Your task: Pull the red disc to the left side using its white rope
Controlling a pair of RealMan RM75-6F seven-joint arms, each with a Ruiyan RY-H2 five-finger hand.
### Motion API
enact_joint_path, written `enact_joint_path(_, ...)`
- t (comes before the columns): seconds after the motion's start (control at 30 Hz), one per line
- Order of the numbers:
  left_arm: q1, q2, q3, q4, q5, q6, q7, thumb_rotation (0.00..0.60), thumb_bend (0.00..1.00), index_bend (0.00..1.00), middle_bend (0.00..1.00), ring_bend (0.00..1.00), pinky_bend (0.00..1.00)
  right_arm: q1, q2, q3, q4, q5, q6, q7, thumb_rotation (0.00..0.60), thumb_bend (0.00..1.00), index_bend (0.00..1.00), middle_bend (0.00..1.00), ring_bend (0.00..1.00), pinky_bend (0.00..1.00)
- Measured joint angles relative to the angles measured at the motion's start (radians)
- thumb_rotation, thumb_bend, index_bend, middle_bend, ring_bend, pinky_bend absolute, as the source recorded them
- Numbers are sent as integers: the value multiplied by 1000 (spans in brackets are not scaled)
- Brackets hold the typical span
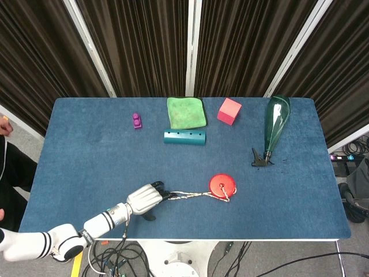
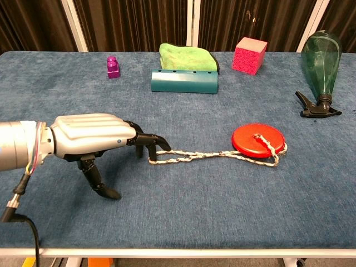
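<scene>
Left hand hooks my fingertips through the white rope, which runs nearly taut rightward to the red disc, so I'd pull left.

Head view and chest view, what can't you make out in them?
- Left hand: its own fingers hide how it grips the white rope in both views.
- Right hand: outside both views.
- Red disc: rope attachment too small in head view.
</scene>
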Motion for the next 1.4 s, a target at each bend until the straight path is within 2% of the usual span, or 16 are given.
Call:
enact_joint_path(0.23, 4, 1, 0, -10, -11, 22, 26, 600, 159, 129, 1000, 596, 140, 2, -3, 0, 0, 3, -5, -5, 600, 221, 0, 0, 0, 0)
enact_joint_path(0.53, 5, -6, 3, -4, -13, 39, 41, 600, 165, 131, 1000, 663, 140, 2, -4, -1, 0, 4, -7, -7, 600, 223, 0, 0, 0, 0)
enact_joint_path(0.6, 6, -7, 3, -4, -16, 42, 42, 600, 210, 161, 1000, 668, 141, 2, -4, -1, 0, 4, -8, -7, 600, 223, 0, 0, 0, 0)
enact_joint_path(0.67, 8, -9, 1, -5, -21, 48, 42, 600, 277, 243, 1000, 680, 148, 2, -4, -1, 0, 4, -9, -7, 600, 223, 0, 0, 0, 0)
enact_joint_path(0.73, 13, -12, -4, -4, -29, 59, 47, 600, 314, 449, 1000, 712, 198, 3, -4, -1, -1, 5, -12, -8, 600, 223, 0, 0, 0, 0)
enact_joint_path(0.77, 16, -13, -6, -3, -34, 64, 53, 600, 313, 520, 1000, 722, 224, 3, -4, -2, -1, 5, -13, -8, 600, 223, 0, 0, 0, 0)
enact_joint_path(0.83, 24, -14, -14, -1, -49, 80, 76, 600, 304, 685, 1000, 754, 332, 4, -3, -2, -3, 5, -14, -10, 600, 223, 0, 0, 0, 0)
enact_joint_path(0.87, 28, -13, -19, -1, -58, 88, 88, 600, 302, 733, 1000, 770, 422, 5, -3, -2, -4, 5, -15, -11, 600, 224, 0, 0, 0, 0)
enact_joint_path(0.97, 43, 8, -38, -5, -97, 116, 127, 600, 301, 758, 1000, 791, 608, 5, -3, -2, -5, 6, -15, -13, 600, 224, 0, 0, 0, 0)
enact_joint_path(1.0, 49, 24, -45, -9, -112, 127, 140, 600, 301, 758, 1000, 792, 625, 5, -2, -1, -6, 7, -15, -14, 600, 224, 0, 0, 0, 0)
enact_joint_path(1.17, 87, 119, -70, -22, -173, 185, 177, 600, 301, 761, 1000, 796, 673, 7, -3, -1, -5, 9, -20, -12, 600, 223, 0, 0, 0, 0)
enact_joint_path(1.4, 192, 288, -122, -1, -317, 335, 223, 600, 302, 762, 1000, 801, 690, 14, -13, -3, 2, 12, -34, -14, 600, 224, 0, 0, 0, 0)
